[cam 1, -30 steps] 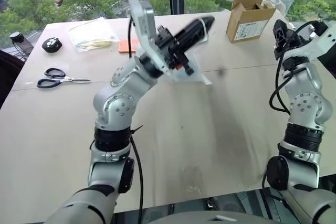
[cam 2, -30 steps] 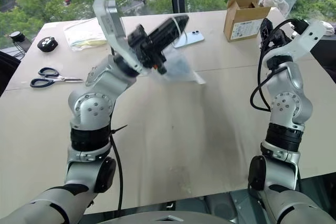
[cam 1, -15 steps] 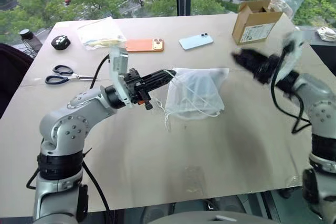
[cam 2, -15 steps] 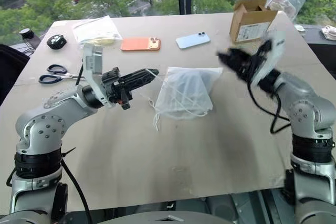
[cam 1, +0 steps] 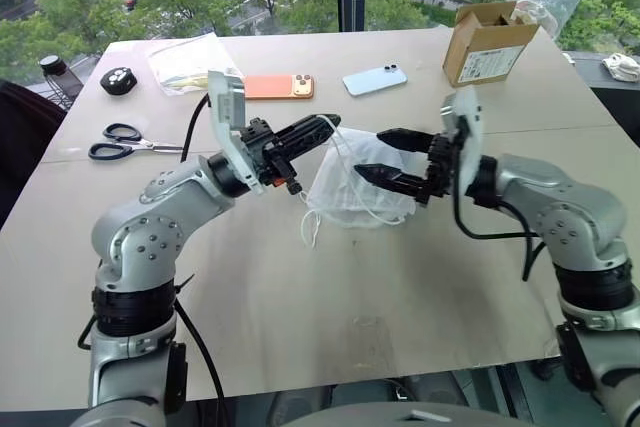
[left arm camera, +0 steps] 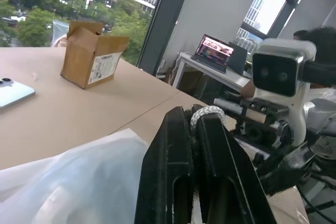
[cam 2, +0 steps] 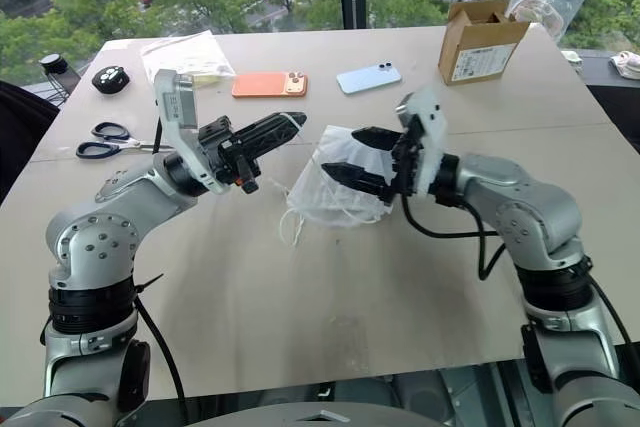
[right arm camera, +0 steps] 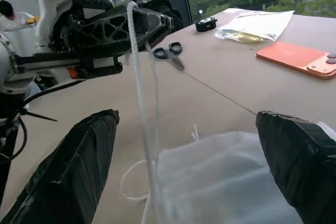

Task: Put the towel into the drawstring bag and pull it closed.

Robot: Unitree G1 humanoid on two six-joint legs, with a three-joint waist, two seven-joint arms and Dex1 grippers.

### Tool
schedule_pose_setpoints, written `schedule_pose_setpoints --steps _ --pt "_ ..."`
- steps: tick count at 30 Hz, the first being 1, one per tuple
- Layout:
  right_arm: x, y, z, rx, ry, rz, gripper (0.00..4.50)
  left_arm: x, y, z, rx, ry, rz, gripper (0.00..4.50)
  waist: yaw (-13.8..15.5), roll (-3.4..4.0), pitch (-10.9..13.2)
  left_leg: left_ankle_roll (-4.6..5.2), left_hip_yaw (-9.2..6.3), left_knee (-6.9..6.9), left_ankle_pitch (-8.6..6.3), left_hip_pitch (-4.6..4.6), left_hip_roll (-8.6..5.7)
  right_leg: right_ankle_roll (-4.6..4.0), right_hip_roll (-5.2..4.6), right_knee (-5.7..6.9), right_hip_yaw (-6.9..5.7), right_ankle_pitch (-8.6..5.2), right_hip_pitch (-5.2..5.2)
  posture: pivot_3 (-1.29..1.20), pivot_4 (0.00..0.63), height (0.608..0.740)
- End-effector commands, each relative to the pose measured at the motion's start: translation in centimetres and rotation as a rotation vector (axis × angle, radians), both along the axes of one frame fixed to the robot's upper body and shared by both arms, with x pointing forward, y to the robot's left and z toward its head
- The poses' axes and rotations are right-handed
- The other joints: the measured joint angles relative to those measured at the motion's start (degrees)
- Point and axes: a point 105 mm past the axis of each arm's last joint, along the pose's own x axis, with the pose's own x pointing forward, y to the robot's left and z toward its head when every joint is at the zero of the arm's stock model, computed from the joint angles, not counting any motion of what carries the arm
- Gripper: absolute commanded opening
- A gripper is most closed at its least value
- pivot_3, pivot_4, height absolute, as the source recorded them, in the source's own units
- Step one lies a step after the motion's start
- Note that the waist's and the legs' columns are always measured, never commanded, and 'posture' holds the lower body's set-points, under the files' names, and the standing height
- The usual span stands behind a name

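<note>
Pinching a white cord [right arm camera: 137, 61] between its closed fingers, the left gripper [cam 1: 322, 127] holds it up above the bag [cam 1: 352, 197] on the table [cam 1: 300, 287]. Spread wide, the right gripper [cam 1: 388, 154] sits just beside the bag's upper edge. Pale blue shows faintly through the bag; whether that is the towel cannot be told.

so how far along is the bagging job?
Done: the towel looks to be inside the bag, a bluish shape through the fabric. In hand: left pincer pinches the cord; right pincer is open at the bag. Left: pulling it closed.
</note>
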Motion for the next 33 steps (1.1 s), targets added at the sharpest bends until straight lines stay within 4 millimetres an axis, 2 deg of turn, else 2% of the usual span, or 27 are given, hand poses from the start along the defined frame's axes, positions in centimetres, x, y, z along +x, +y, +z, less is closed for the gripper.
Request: schedule_pose_setpoints --steps 1,2,8,9,10,11,13,14,17,20,22,29,31,33 --pt "-0.7 1.4 0.5 0.005 -0.008 0.058 4.48 0.0 -0.2 1.0 -0.004 -0.047 -0.004 0.0 0.0 0.0 0.0 0.0 0.0 0.0 0.0 0.0 0.0 0.0 0.0 0.0 0.0 0.0 0.0 0.0 0.15 0.74" --pt "-0.8 1.6 0.6 0.013 -0.009 0.061 4.48 0.1 -0.2 0.9 0.0 -0.046 -0.003 0.0 0.0 0.0 0.0 0.0 0.0 0.0 0.0 0.0 0.0 0.0 0.0 0.0 0.0 0.0 0.0 0.0 0.15 0.74" --pt "-0.6 1.1 1.9 0.086 -0.016 0.041 1.65 0.4 0.0 1.0 -0.005 -0.047 0.019 0.0 0.0 0.0 0.0 0.0 -0.03 0.0 0.0 0.0 0.0 0.0 0.01 0.02 -0.01 0.0 -0.02 0.0 0.15 0.74" --pt "-0.7 1.0 2.3 0.099 -0.019 0.042 1.48 0.5 0.1 1.0 -0.013 -0.051 0.023 0.0 0.0 0.0 0.0 0.0 -0.03 -0.01 0.0 0.0 0.0 0.0 0.01 0.02 -0.01 0.0 -0.02 0.0 0.15 0.74" --pt "-0.7 0.9 2.5 0.107 -0.023 0.04 0.98 0.8 0.3 1.3 -0.014 -0.073 0.039 0.0 -0.1 0.0 0.0 0.0 -0.02 -0.01 0.0 0.0 0.0 0.0 0.01 0.03 -0.01 0.0 -0.02 0.0 0.15 0.74" --pt "-0.7 0.9 2.7 0.112 -0.026 0.038 0.93 1.0 0.4 1.4 -0.014 -0.089 0.05 0.0 -0.1 0.0 0.0 0.0 -0.02 -0.01 0.0 0.0 0.0 0.0 0.01 0.03 0.0 0.0 -0.02 0.0 0.15 0.74" --pt "-0.7 0.6 3.0 0.117 -0.029 0.034 0.0 1.3 0.7 1.8 -0.02 -0.105 0.064 0.71 -0.1 0.0 0.0 0.0 -0.02 -0.01 0.0 0.0 0.0 0.0 0.02 0.02 -0.01 0.0 -0.02 0.0 0.15 0.74" --pt "-0.8 0.4 3.2 0.118 -0.032 0.033 0.0 1.3 0.8 2.0 -0.02 -0.109 0.054 0.91 -0.1 0.0 0.0 0.0 -0.02 -0.01 0.0 0.0 0.0 0.0 0.02 0.02 0.0 0.0 -0.02 0.0 0.15 0.74" --pt "-0.9 -0.5 4.4 0.165 -0.041 0.026 0.0 1.7 1.7 1.8 0.009 -0.098 0.073 2.26 -0.1 0.0 0.0 0.01 -0.01 -0.02 0.0 0.0 -0.01 0.0 0.01 0.01 0.0 0.0 -0.02 0.0 0.15 0.74" --pt "-0.5 -1.5 5.4 0.227 -0.032 -0.009 0.0 -0.5 2.2 0.7 0.066 -0.056 -0.066 3.68 -0.6 0.01 0.0 0.01 0.02 -0.08 -0.01 0.01 0.0 0.0 0.02 0.02 0.06 0.0 -0.05 0.0 0.15 0.74" --pt "-0.1 -2.3 6.1 0.285 -0.022 -0.044 0.0 -0.6 3.5 -0.1 0.112 -0.041 -0.051 4.4 -0.6 0.01 0.0 0.01 0.02 -0.16 -0.01 0.03 0.0 0.0 0.05 0.02 0.12 0.0 -0.11 0.0 0.15 0.74" --pt "0.8 -3.6 6.8 0.356 -0.004 -0.119 0.0 -0.6 7.9 -3.7 0.238 0.042 0.032 4.4 -0.3 0.05 0.0 0.04 0.01 -0.17 -0.02 0.02 0.0 -0.01 0.02 0.01 0.12 0.0 -0.12 0.0 0.15 0.74" --pt "0.9 -3.8 6.8 0.364 0.001 -0.129 0.0 -0.5 8.5 -4.8 0.29 0.051 0.057 4.4 -0.3 0.05 0.0 0.05 0.0 -0.18 -0.03 0.02 0.0 -0.01 0.02 0.01 0.11 0.0 -0.13 0.0 0.15 0.74" --pt "0.9 -3.8 6.7 0.367 0.003 -0.134 0.0 -0.9 8.0 -6.5 0.355 0.076 0.025 4.4 -0.3 0.05 0.0 0.11 0.0 -0.18 -0.07 0.02 0.0 -0.01 0.01 0.01 0.11 0.0 -0.13 0.0 0.15 0.74"
